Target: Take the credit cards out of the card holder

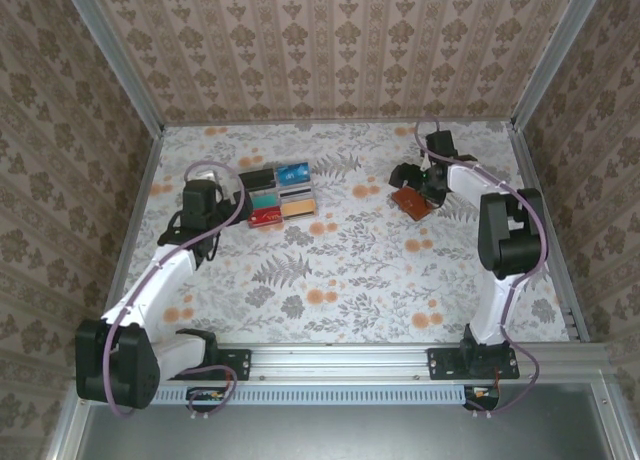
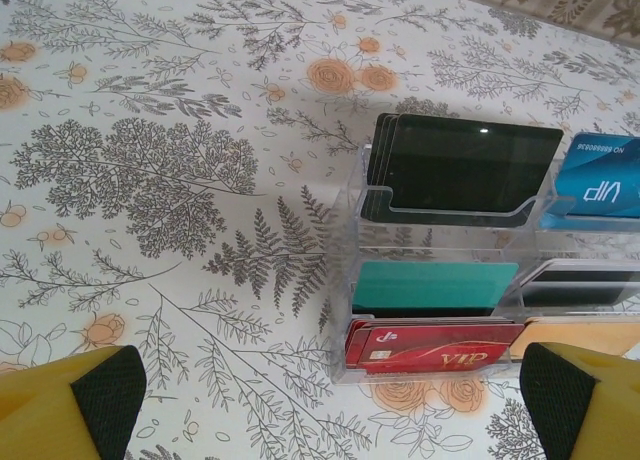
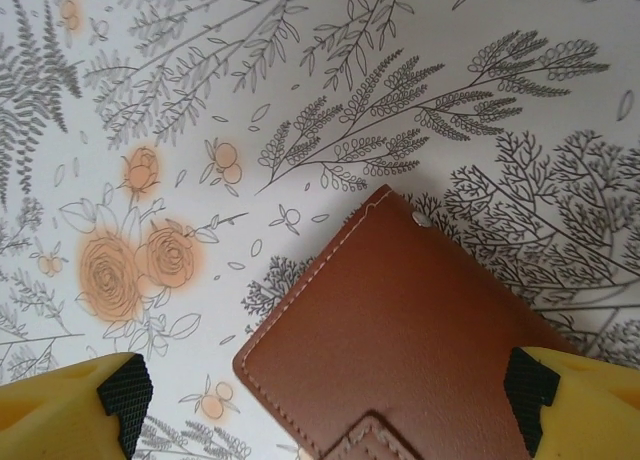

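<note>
Right tool (image 3: 325, 395) spread wide over card holder (image 3: 400, 320), bare table (image 3: 150, 100) leftward; left tool (image 2: 332, 385) wide.

Card holder (image 3: 400, 320), lower part off-frame.

Both arms extended; left claw (image 2: 330, 405) spread wide, right claw (image 3: 325, 400) spread.
</note>
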